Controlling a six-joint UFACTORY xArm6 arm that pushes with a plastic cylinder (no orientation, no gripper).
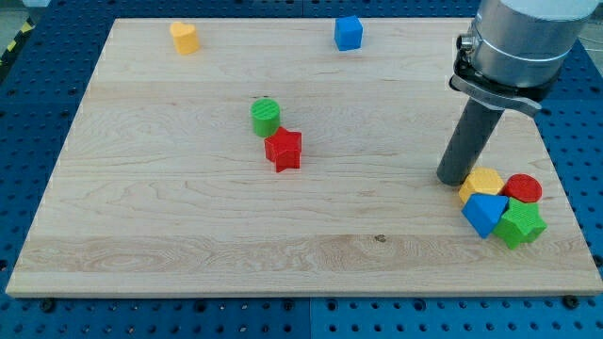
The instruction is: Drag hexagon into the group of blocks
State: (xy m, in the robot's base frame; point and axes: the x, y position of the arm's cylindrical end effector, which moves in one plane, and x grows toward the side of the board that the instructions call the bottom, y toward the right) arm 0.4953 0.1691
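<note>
A yellow hexagon [484, 182] lies at the view's right, touching a group of three blocks: a red cylinder [523, 188], a blue block [483, 214] and a green star [520, 224]. My tip [455, 179] stands on the board just left of the yellow hexagon, close against it. The rod rises up and right to the arm's grey body [520, 38].
A green cylinder [267, 117] and a red star [284, 149] touch each other near the board's middle. A yellow block [185, 38] sits at the top left. A blue cube [349, 32] sits at the top middle. The wooden board's right edge [565, 202] runs close to the group.
</note>
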